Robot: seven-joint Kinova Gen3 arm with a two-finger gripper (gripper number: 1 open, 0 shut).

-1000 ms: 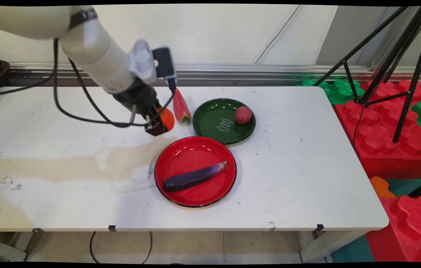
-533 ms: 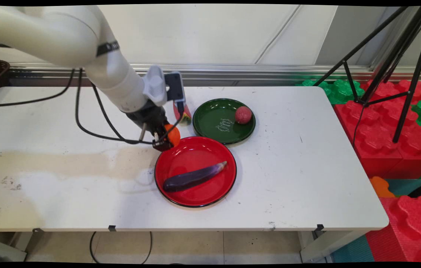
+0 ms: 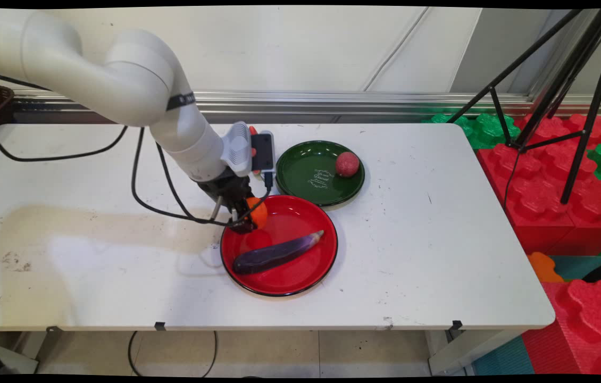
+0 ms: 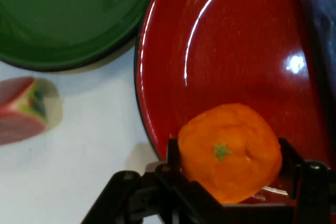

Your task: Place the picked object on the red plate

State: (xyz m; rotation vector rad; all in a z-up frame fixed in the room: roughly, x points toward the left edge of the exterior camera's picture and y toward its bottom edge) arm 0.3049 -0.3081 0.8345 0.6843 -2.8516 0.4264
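The gripper [image 3: 250,219] is clamped on an orange [image 4: 229,152], fingers pressed to either side, hovering over the left rim of the red plate [image 3: 300,276]. An eggplant [image 3: 276,253] lies across that plate. Just behind, the green plate [image 3: 306,181] holds a red ball [image 3: 347,164]. A watermelon slice [image 4: 21,117] sits on the tabletop [image 3: 439,239] beside it. The arm reaches in from upper left, wrist angled downward.

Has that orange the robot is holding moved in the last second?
Yes. The orange, held in the gripper, has travelled from beside the watermelon slice toward the camera, and now hangs over the red plate's far-left rim.
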